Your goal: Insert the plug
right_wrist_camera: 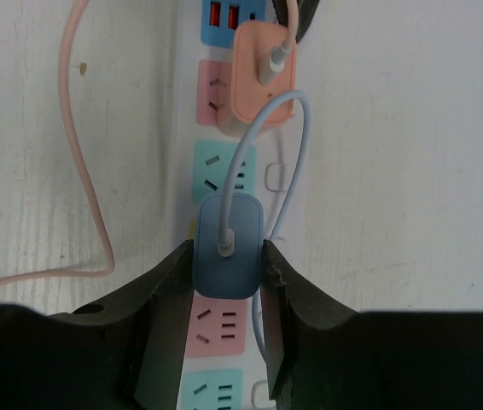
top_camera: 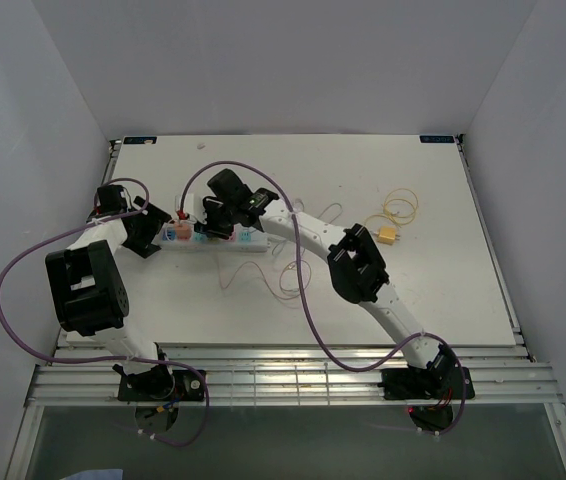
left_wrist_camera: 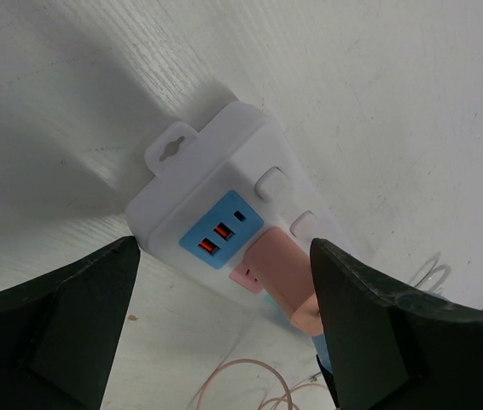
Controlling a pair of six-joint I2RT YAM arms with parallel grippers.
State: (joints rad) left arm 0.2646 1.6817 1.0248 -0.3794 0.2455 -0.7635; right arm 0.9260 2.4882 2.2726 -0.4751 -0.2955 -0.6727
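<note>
A white power strip lies left of the table's centre, with coloured sockets. My right gripper is shut on a blue plug and holds it against the strip, between a teal socket and a pink one. I cannot tell how deep its pins sit. An orange-pink plug sits in the socket nearest the USB end. My left gripper is open at that end of the strip. Its right finger is close beside the orange-pink plug.
A yellow plug with a coiled yellow cable lies at the right of the table. A thin pink cable loops in front of the strip and also shows in the right wrist view. A blue cable arcs over the strip.
</note>
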